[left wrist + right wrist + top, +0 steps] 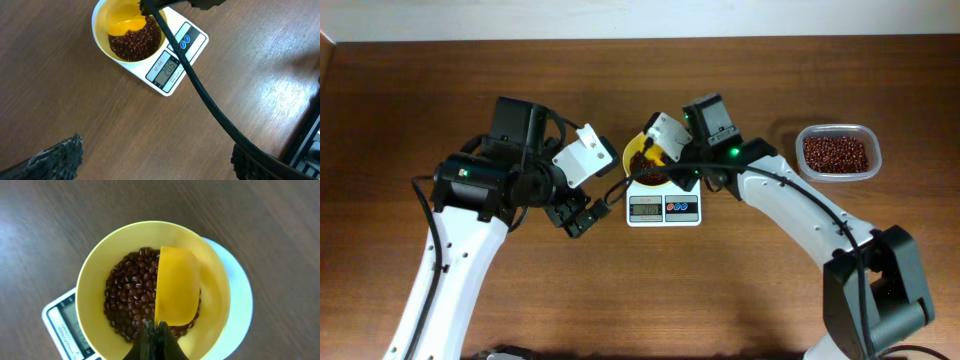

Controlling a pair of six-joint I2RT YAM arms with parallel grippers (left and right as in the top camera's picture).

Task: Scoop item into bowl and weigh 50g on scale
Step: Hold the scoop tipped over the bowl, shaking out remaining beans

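Note:
The pale yellow bowl (648,160) stands on the white scale (664,205), whose display is lit. Dark reddish-brown beans (129,295) lie in the bowl (97,275). My right gripper (157,330) is shut on the handle of a bright yellow scoop (176,287), which sits tipped inside the bowl over the beans. My left gripper (578,212) is open and empty, high over the table just left of the scale. The left wrist view shows bowl (105,42), beans (136,42), scoop (125,26) and scale (172,70) ahead.
A clear plastic tub (837,153) full of beans stands at the right, beyond my right arm. A black cable (200,87) runs across the left wrist view. The table's far edge meets a white wall.

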